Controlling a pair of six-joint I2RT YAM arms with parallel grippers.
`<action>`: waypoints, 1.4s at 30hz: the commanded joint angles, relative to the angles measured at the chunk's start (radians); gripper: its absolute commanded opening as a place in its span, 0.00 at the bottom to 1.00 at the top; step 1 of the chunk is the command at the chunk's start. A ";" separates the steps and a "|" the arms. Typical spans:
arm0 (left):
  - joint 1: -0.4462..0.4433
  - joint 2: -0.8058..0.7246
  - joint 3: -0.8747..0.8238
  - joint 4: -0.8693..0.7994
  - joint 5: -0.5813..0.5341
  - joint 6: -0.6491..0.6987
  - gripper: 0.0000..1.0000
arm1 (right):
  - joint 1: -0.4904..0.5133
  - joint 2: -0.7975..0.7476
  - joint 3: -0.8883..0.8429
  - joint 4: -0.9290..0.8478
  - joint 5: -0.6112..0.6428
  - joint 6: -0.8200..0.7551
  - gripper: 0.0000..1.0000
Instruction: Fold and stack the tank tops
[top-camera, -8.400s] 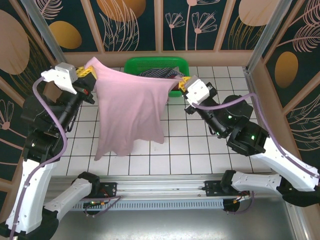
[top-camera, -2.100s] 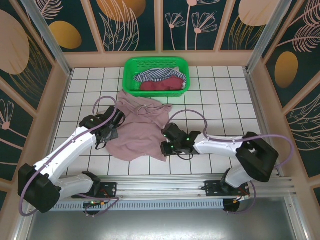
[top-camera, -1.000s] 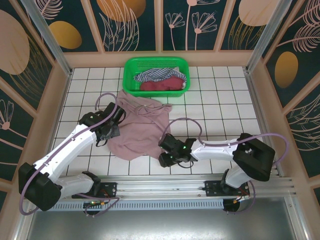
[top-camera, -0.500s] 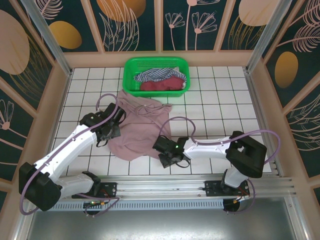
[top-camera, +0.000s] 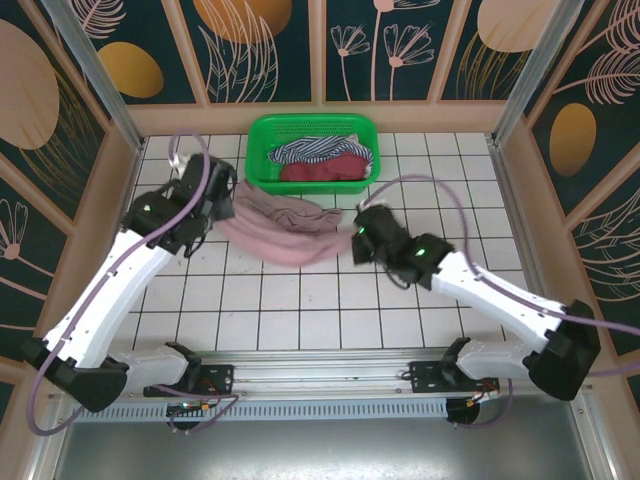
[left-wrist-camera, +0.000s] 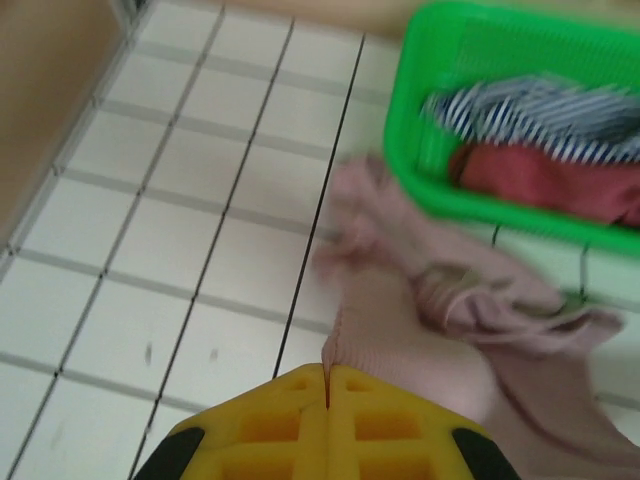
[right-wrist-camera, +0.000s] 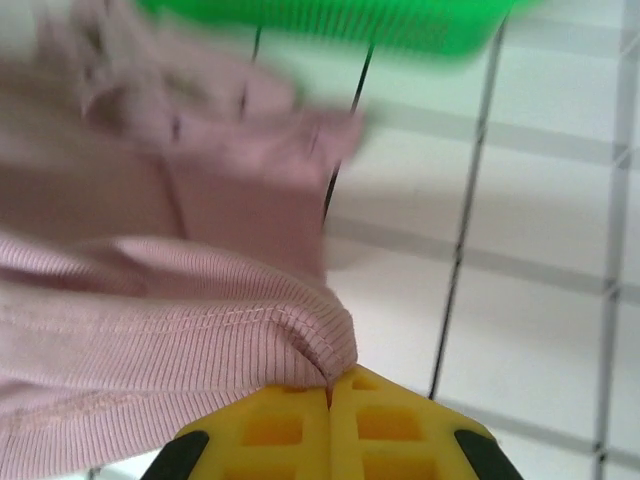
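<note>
You are gripping the soft, light pink tank top (top-camera: 285, 226) by its edges, with the left end effector (left-wrist-camera: 327, 372) clamping it at nine o'clock and the right end effector (right-wrist-camera: 330, 386) at three, and it is sagging between.

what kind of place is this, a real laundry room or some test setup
Most likely a staged robot test cell, not a home: a white tiled table boxed in by leaf-print panels, two robot arms mounted on a metal rail, and a green basket of tops as props.
</note>
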 joint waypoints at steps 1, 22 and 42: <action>0.006 0.063 0.243 0.010 -0.144 0.105 0.00 | -0.103 -0.033 0.159 0.040 0.071 -0.287 0.00; 0.005 -0.107 0.509 0.427 -0.288 0.402 0.00 | -0.156 0.049 0.781 0.237 -0.228 -0.743 0.00; 0.006 -0.232 0.219 0.801 -0.320 0.780 0.00 | 0.151 -0.017 0.663 0.395 0.075 -1.018 0.00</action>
